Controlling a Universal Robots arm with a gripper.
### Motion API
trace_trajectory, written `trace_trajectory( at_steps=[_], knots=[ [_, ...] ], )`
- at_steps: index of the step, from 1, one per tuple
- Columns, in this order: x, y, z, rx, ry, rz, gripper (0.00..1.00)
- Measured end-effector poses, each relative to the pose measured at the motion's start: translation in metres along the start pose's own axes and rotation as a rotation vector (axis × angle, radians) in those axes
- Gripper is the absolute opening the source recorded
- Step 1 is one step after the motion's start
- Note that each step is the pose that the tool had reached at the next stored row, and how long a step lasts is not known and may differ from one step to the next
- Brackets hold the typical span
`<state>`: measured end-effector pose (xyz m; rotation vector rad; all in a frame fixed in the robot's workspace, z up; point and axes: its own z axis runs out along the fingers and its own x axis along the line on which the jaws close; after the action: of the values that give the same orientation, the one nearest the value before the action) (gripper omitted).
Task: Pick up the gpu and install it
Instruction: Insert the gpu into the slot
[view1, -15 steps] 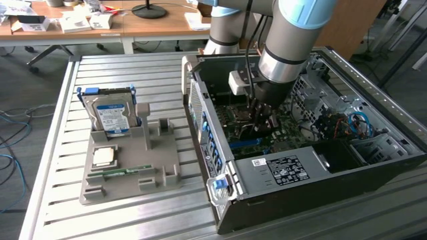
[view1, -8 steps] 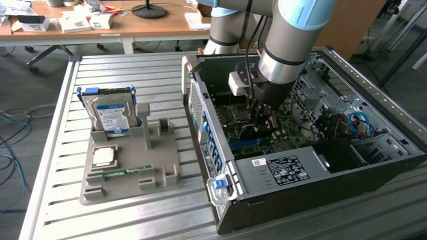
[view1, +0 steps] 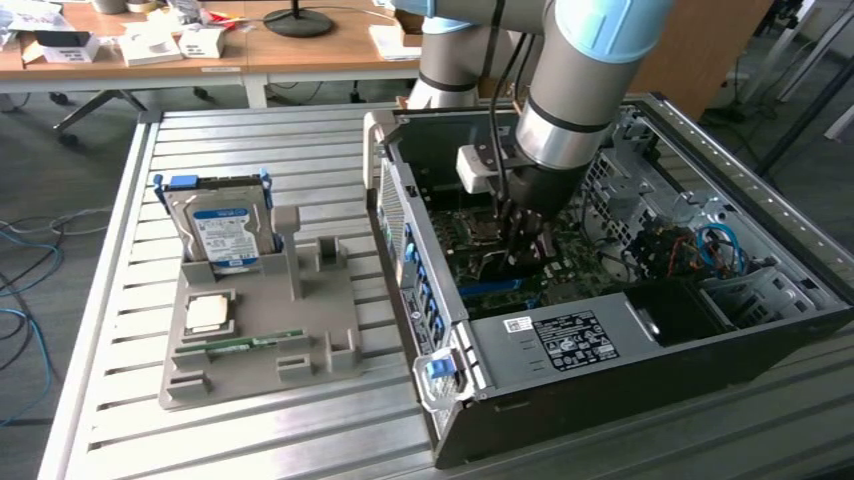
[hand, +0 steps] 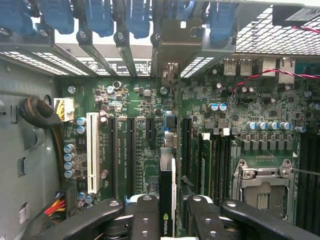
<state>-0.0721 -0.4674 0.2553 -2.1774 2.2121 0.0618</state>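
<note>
**Pincer grips gpu edge-on above the expansion slots**

Pincer (hand: 172, 212) fingers (hand: 146, 215), black and jointed, sit closest in the wrist view. They stand partly closed, one on each side of the gpu (hand: 166, 185), clamped on its faces, so the card is in the grip and not loose. The card hangs edge-on, its dark face and a pale strip along one edge running straight out from between the fingers, and its green logo showing right at the grip.

What matters here is the line of the card. Its long axis runs from the pincer toward the case's rear wall, where the blue slot latches (hand: 97, 15) sit, and it lies parallel with the long black expansion slots (hand: 129, 155) on the motherboard (hand: 145, 100). It hangs among those slots, with the CPU socket (hand: 262, 187) well off to one side. I cannot tell whether its lower edge has met a slot or is just above one.

From the exterior view, the arm (view1: 574, 110) drops almost vertically into the open computer case (view1: 747, 290), wrist down, and the pincer (view1: 523, 235) points at the board below. Near the camera is the power supply (view1: 567, 340). On the exterior view's left, well apart from the case, a grey fixture tray (view1: 267, 330) on the slatted metal surface (view1: 120, 300) holds a hard drive (view1: 227, 230) upright and a memory stick (view1: 247, 343) lying flat.
</note>
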Motion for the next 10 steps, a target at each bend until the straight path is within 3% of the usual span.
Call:
trace_trajectory(
  at_steps=[10],
  knots=[
    [0.0000, 0.0000, 0.0029, 0.0001, 0.0038, 0.001, 0.26]
  ],
)
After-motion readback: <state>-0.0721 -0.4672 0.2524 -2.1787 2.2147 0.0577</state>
